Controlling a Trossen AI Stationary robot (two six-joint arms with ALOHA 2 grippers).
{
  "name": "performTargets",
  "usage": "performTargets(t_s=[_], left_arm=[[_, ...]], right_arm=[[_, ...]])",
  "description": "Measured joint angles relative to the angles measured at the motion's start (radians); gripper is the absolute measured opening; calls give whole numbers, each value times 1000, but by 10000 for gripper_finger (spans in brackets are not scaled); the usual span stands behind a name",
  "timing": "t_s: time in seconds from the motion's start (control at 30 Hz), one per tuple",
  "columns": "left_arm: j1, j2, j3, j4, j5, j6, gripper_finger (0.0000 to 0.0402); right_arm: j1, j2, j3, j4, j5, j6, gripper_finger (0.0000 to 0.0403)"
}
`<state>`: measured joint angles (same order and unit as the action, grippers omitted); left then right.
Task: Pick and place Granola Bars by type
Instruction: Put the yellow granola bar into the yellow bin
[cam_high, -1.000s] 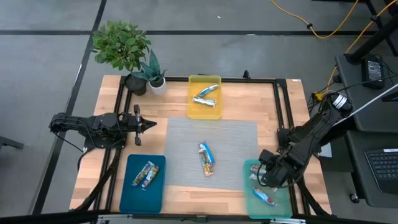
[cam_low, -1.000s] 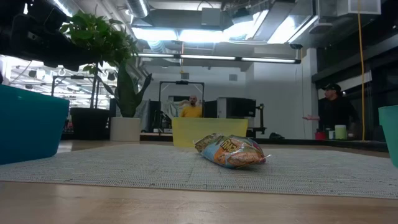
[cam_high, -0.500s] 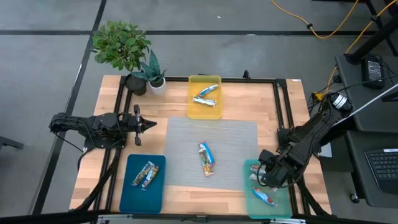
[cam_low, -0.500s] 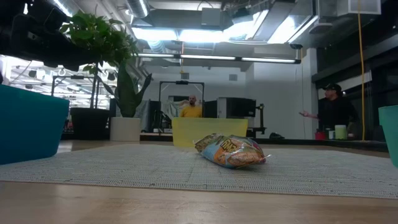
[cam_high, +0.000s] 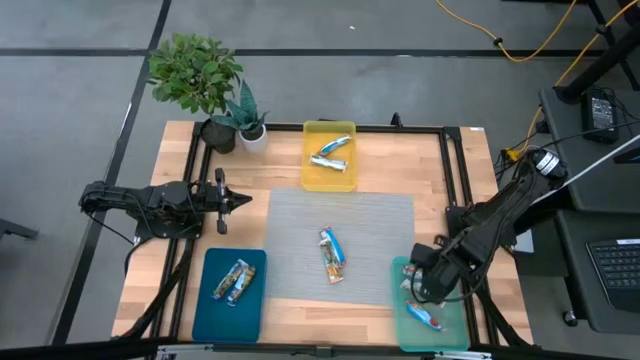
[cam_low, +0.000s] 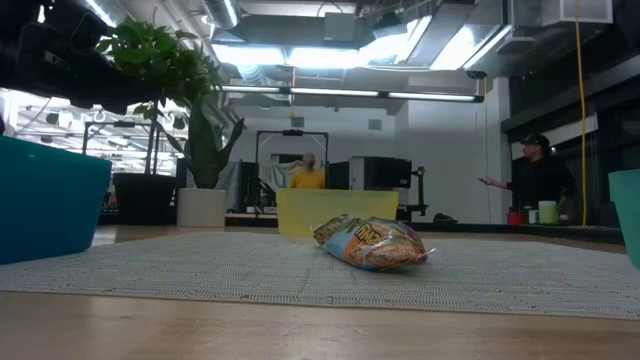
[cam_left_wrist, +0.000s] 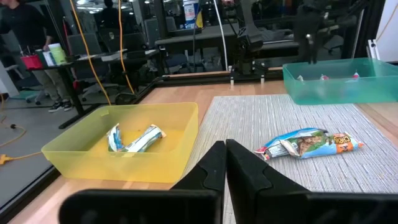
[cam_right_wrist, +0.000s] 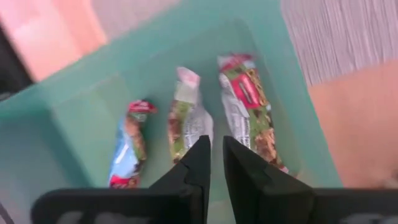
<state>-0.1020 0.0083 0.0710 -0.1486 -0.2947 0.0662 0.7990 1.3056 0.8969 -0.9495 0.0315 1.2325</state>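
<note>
My right hand (cam_right_wrist: 213, 158) hovers over the green tray (cam_high: 405, 325) at 5 o'clock, fingers slightly apart, holding nothing; three bars (cam_right_wrist: 189, 121) lie below.

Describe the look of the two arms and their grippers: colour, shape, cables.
Both arms are dark, nearly black, built of jointed segments. The left gripper ends in two slim dark tapered fingers. The right gripper has the same flat, dark, wedge-shaped fingers on a blocky wrist. A pale fitting sits on the right arm's upper part, where dark cables run. No markings are legible.
</note>
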Motion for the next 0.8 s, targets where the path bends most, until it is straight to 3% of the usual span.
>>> performTargets(t_s=[0.27, 0.53, 0.8], left_arm=[[0, 0, 0, 0, 0, 0, 5], [0, 0, 0, 0, 0, 0, 8], [0, 0, 0, 0, 0, 0, 4]], right_arm=[[-123, 0, 196, -14, 10, -427, 48], [-284, 8, 441, -12, 95, -814, 50], [-409, 146, 694, -109, 106, -1135, 118]])
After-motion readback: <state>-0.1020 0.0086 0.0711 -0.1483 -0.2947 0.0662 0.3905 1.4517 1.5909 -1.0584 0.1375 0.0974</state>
